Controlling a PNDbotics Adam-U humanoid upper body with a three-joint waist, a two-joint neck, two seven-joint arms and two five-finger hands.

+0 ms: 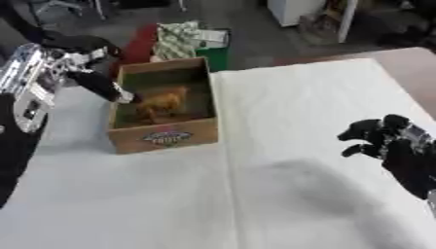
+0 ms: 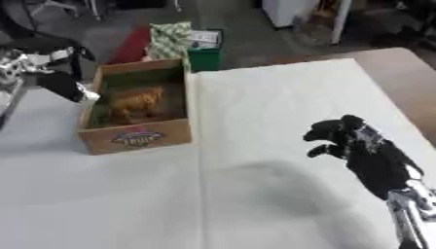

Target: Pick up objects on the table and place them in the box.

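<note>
The brown toy lies inside the box, so I think this drop is done. My left hand sits at the box's left wall, fingers straight, holding nothing. My right hand hangs curled and empty over the white tabletop. Next I must find another thing.

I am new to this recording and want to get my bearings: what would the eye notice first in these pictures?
First comes the open cardboard box at the table's left, with an orange-brown toy animal lying inside it. The left hand reaches to the box's left wall from the left side. The black right hand, fingers curled and holding nothing, hangs over the bare white tablecloth at the right.
</note>
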